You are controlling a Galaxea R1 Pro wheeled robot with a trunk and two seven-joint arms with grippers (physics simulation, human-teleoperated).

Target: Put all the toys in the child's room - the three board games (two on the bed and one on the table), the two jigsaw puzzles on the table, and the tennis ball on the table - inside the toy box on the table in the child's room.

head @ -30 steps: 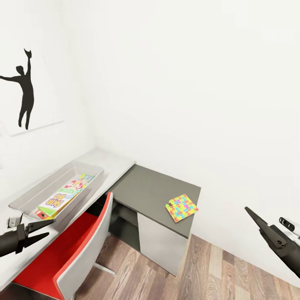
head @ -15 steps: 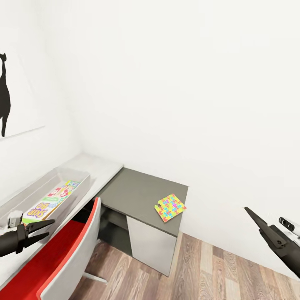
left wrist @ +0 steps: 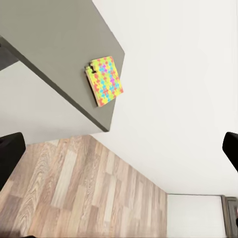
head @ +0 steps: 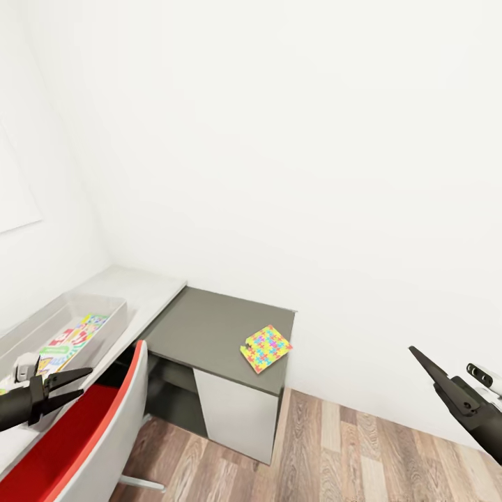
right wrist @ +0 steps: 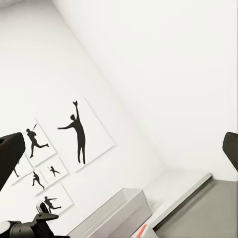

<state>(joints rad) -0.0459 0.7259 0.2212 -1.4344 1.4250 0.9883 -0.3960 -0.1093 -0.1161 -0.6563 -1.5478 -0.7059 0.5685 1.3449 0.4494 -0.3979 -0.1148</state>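
Note:
A multicoloured jigsaw puzzle point(head: 265, 348) lies near the right end of the table's dark grey section point(head: 209, 328); the left wrist view shows this jigsaw puzzle point(left wrist: 104, 81) close to the table edge point(left wrist: 54, 59). At the far left the grey toy box point(head: 104, 317) rests on the pale desk top with a Skip-Bo board game point(head: 70, 339) lying inside. My left gripper point(head: 87, 382) hovers open and empty in front of the toy box, above the chair. My right gripper point(head: 427, 364) hangs over the floor far to the puzzle's right, its fingers point(right wrist: 10, 153) spread wide and empty.
A red chair with a white shell point(head: 104, 432) is tucked under the desk at lower left. White walls meet in the corner behind the table. Wood floor point(head: 335, 453) lies open to the right. Silhouette pictures point(right wrist: 77, 131) hang on the wall above the toy box point(right wrist: 114, 213).
The camera has swung right, so desk, toy box and puzzle slide left in the picture and the silhouette picture leaves it. Both grippers keep their pose.

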